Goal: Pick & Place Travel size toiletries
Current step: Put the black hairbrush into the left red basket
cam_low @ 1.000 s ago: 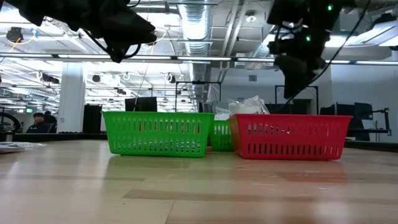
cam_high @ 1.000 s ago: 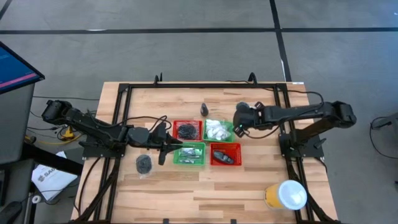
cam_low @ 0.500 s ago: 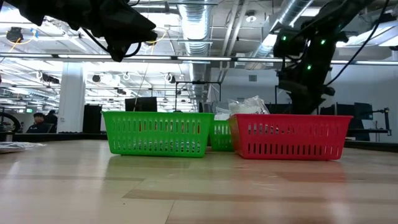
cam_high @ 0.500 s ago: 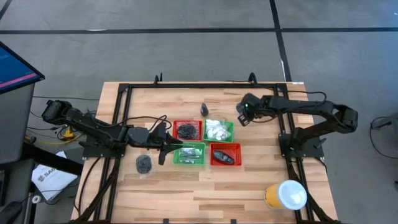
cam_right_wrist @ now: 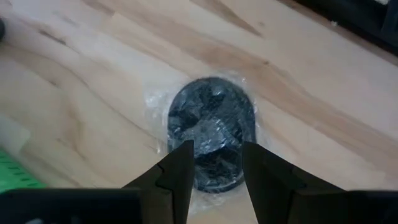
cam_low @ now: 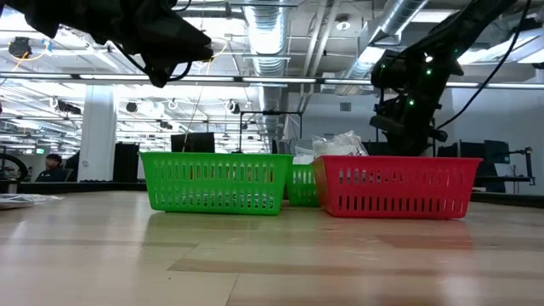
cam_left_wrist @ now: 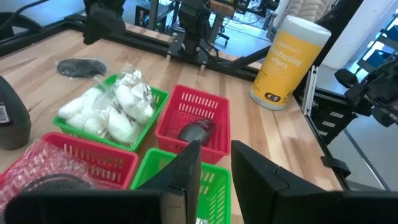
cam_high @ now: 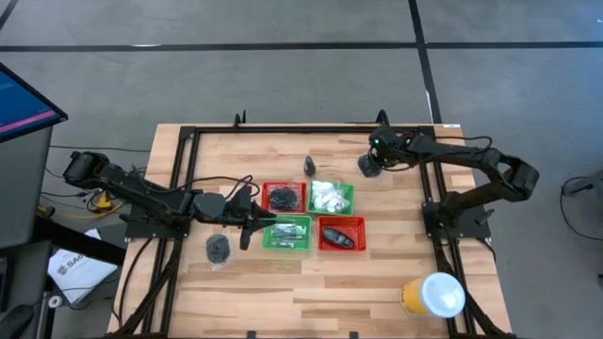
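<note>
A black round coiled piece [cam_right_wrist: 211, 112] in clear wrap lies flat on the table near the far right. My right gripper [cam_right_wrist: 216, 148] hangs just above it, open and pointing down, one finger over each side of it [cam_high: 369, 166]. My left gripper [cam_left_wrist: 216, 149] hovers open and holding nothing over the near green basket [cam_high: 287, 234], which has silver tubes in it. Another wrapped black coil [cam_high: 219, 248] lies on the table at the left. A dark mini bottle [cam_high: 309, 167] stands near the far edge.
The baskets stand in a square. The far red one [cam_high: 284, 197] holds black coils and the far green one [cam_high: 331, 197] white packets. The near red one [cam_high: 341, 233] holds a dark bottle. A yellow tub with a white lid [cam_high: 433, 294] stands at the near right corner.
My right gripper has swung from beside the far green basket toward the table's far edge. It has sunk and tipped downward, and now stands over the wrapped black coil. My left gripper has kept still.
</note>
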Controlling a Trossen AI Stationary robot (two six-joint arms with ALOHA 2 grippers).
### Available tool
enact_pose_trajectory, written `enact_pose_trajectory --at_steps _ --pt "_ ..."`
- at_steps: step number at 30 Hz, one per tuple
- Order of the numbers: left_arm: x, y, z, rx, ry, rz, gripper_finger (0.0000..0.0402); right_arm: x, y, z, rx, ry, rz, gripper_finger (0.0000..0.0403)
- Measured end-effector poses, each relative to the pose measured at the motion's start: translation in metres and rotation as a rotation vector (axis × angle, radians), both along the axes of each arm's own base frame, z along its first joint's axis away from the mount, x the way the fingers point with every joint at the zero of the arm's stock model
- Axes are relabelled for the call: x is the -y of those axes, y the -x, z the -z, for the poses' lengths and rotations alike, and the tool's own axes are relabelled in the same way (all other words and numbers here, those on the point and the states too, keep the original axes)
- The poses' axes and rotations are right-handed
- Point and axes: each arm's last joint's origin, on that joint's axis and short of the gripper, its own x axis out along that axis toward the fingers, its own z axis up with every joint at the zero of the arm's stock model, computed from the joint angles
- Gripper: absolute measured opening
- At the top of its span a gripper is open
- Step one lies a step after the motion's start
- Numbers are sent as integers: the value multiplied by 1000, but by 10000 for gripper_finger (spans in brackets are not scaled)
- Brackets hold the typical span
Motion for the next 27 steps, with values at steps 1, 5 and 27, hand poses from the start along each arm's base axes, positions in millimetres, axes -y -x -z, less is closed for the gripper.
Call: enact_pose_trajectory --at_steps 1,5,27 --pt "0 0 1 -2 0 0 81 2 1 0 -1 2 6 126" --pt "0 1 2 -2 0 0 81 9 -1 12 -30 -15 16 127" --pt "0 1 2 3 1 0 81 39 -8 50 -47 -47 3 147"
